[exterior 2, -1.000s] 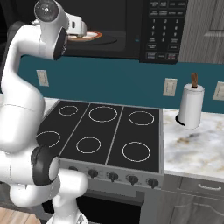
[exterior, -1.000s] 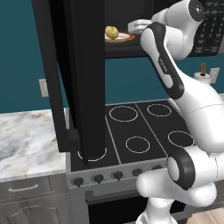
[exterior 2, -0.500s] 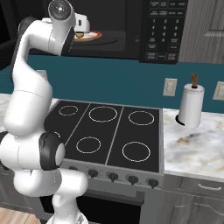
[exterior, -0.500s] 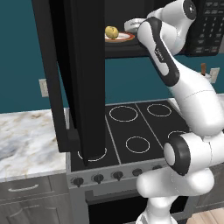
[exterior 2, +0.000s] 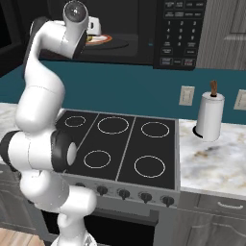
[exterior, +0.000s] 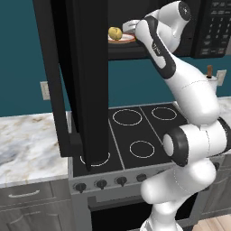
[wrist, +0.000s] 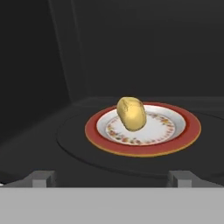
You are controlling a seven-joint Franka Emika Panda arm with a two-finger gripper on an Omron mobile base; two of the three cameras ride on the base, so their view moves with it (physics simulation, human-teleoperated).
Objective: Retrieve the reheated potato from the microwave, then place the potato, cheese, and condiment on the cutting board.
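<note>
two-finger gripper [wrist: 112, 178] was wide open, empty, finger tips [wrist: 40, 178] at mouth of big black microwave [exterior 2: 144, 29], closer in than half second before. reach step nearly done, grasp not yet. small pale-yellow oval potato [wrist: 131, 113] lay beyond on red-rimmed white plate [wrist: 175, 140], untouched. white arm was stretched high, elbow bent, wrist level into open cavity.

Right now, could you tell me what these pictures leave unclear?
- Potato underside: hand view, hidden where it meets the plate.
- Potato: right base view, blocked by the arm.
- Microwave keypad labels: left base view, too small.
- Cheese, condiment, cutting board: whereabouts unknown.
</note>
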